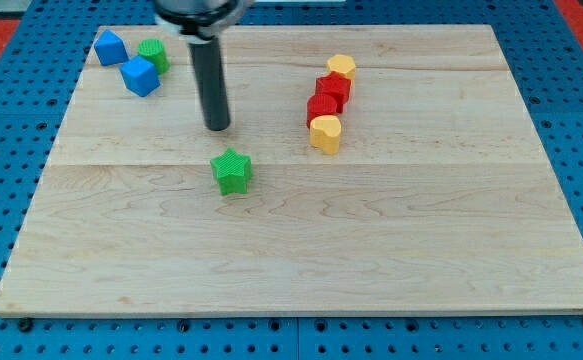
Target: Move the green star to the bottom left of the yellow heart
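The green star (231, 171) lies on the wooden board (301, 260) a little left of centre. The yellow heart (325, 132) lies up and to the right of it, at the lower end of a short column of blocks. My tip (217, 127) is just above the star, slightly to its left, with a small gap between them. The dark rod rises from the tip to the view's top.
Above the yellow heart stand two red blocks (329, 97) and a yellow block (341, 67) in a touching column. At the top left are a blue block (109, 47), a blue cube (140, 76) and a green block (154, 54).
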Motion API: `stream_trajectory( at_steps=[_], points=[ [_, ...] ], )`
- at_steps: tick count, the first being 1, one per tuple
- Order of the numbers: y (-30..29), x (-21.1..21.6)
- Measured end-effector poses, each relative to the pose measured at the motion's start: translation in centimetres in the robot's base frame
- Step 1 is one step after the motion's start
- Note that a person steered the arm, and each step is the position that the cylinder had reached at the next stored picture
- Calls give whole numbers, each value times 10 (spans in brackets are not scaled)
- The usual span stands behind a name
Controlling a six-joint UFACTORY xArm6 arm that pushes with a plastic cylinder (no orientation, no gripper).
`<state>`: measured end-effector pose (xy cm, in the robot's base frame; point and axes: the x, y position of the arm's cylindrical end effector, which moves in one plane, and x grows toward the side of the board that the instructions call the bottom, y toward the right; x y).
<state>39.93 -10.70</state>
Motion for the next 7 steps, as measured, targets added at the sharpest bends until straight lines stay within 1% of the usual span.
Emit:
stream_trajectory(
  at_steps=[1, 2, 3, 4, 5, 6, 7],
  points=[
    [-7, 79],
    [55, 73],
    [34, 71],
    [16, 48],
    [50, 51],
    [83, 67],
    [102, 69]
  ],
)
